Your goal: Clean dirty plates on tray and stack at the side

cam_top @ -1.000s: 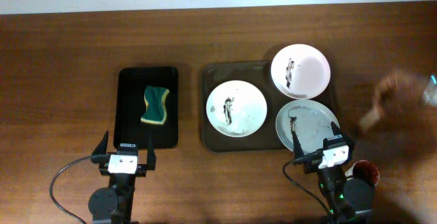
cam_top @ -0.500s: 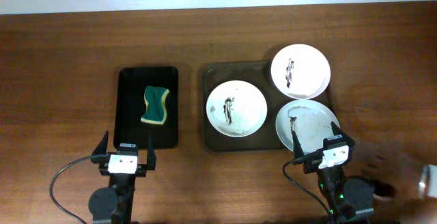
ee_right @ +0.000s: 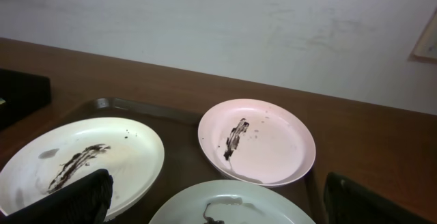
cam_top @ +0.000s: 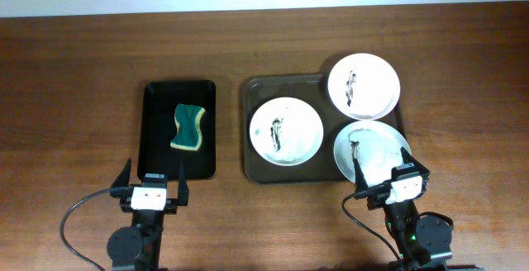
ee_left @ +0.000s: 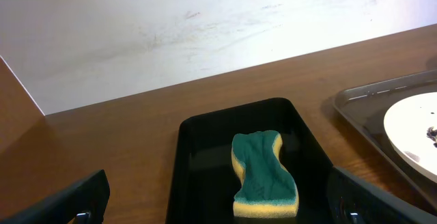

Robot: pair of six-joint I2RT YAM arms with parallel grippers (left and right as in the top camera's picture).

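Note:
Three white plates with dark smears lie on the dark brown tray [cam_top: 254,130]: one at the left [cam_top: 286,130], one at the back right [cam_top: 364,86], one at the front right [cam_top: 371,152]. They also show in the right wrist view: left plate [ee_right: 82,162], back plate [ee_right: 257,141], front plate [ee_right: 232,207]. My right gripper [cam_top: 383,171] is open and empty, over the front plate's near edge. My left gripper [cam_top: 154,178] is open and empty, just in front of the black tray [cam_top: 157,130].
A green and yellow sponge [cam_top: 188,126] lies in the narrow black tray, also in the left wrist view [ee_left: 265,174]. The brown tray's corner [ee_left: 369,101] shows at the right of that view. Bare wooden table surrounds both trays.
A person's hand that was at the right edge of the table has moved down and out of view. Both arms and the plates have not moved.

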